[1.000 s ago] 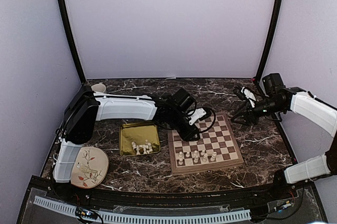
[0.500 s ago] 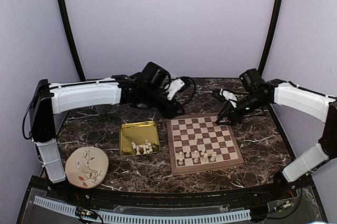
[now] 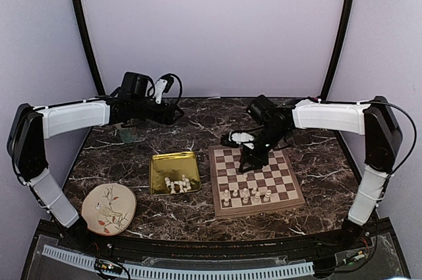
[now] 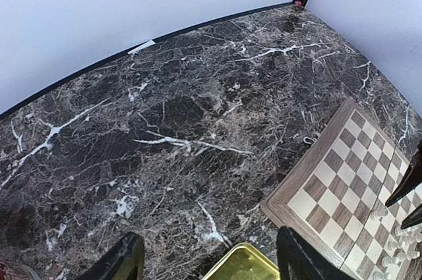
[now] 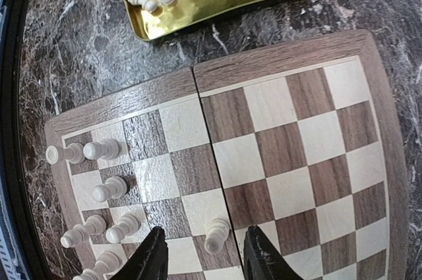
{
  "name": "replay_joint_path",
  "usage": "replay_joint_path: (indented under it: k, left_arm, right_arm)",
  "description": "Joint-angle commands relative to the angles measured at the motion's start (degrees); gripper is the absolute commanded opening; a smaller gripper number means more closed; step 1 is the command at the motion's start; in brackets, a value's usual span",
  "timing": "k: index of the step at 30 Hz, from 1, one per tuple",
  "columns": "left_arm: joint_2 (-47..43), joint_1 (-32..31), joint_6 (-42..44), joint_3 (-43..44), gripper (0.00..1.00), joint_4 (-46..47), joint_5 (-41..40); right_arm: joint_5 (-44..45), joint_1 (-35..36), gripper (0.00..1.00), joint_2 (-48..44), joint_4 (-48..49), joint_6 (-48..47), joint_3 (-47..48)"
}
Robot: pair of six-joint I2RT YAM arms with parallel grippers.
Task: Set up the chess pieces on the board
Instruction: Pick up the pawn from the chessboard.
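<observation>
Wooden board (image 5: 316,128) work: centre the parted, empty right gripper (image 5: 206,257) on the piece (image 5: 216,234) standing below and ahead of its fingertips, close evenly to avoid tipping it into nearby pieces (image 5: 109,190), with the left gripper (image 4: 211,260), wide open and empty, clear over the table (image 4: 165,115).

Your left arm (image 3: 72,114) is raised and stretched toward the back left, and the left end effector (image 4: 210,263) has its fingers (image 4: 124,261) spread wide. Your right arm (image 3: 326,115) reaches in from its side with the wrist bent over. The right end effector (image 5: 206,253) points steeply down, its fingers (image 5: 153,257) parted.
</observation>
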Motion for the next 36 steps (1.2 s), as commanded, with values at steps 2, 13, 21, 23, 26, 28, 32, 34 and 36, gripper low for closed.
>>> replay_joint_path:
  k: [2,13,21,23,26,28,32,34,36]
  left_arm:
    - [-4.6,-0.1,-0.4,-3.2,0.71,4.3,2.2]
    - [-6.1,-0.1,-1.1,-3.7,0.69,5.1,5.0]
    - [-5.8,0.0,-1.3,-3.7,0.67,5.1,5.7]
    - [-5.6,-0.1,-1.4,-3.7,0.67,5.1,6.0]
    - [-5.4,-0.1,-1.5,-3.6,0.67,5.0,6.3]
    - [-5.2,-0.1,-1.5,-3.4,0.67,4.7,6.6]
    - [-5.3,-0.1,-1.5,-3.4,0.66,4.7,6.8]
    - [-5.2,-0.1,-1.5,-3.4,0.66,4.7,6.8]
    - [-5.1,-0.1,-1.6,-3.4,0.65,4.7,7.0]
  right_arm:
    - [6.2,2.4,0.39,3.8,-3.2,-0.3,3.5]
    - [12.3,3.3,0.36,5.1,-2.4,1.3,2.6]
    - [11.2,3.3,0.18,5.6,-3.4,1.7,2.7]
    - [10.7,3.3,0.16,5.5,-3.8,1.5,2.7]
    - [9.8,3.3,0.15,5.9,-4.4,1.5,2.8]
    - [9.4,3.3,0.16,6.3,-4.6,1.6,2.9]
    - [9.8,3.3,0.18,6.8,-4.6,2.0,2.9]
    - [10.1,3.2,0.17,6.9,-4.7,2.2,3.0]
    - [10.5,3.1,0.15,6.8,-4.8,2.3,3.1]
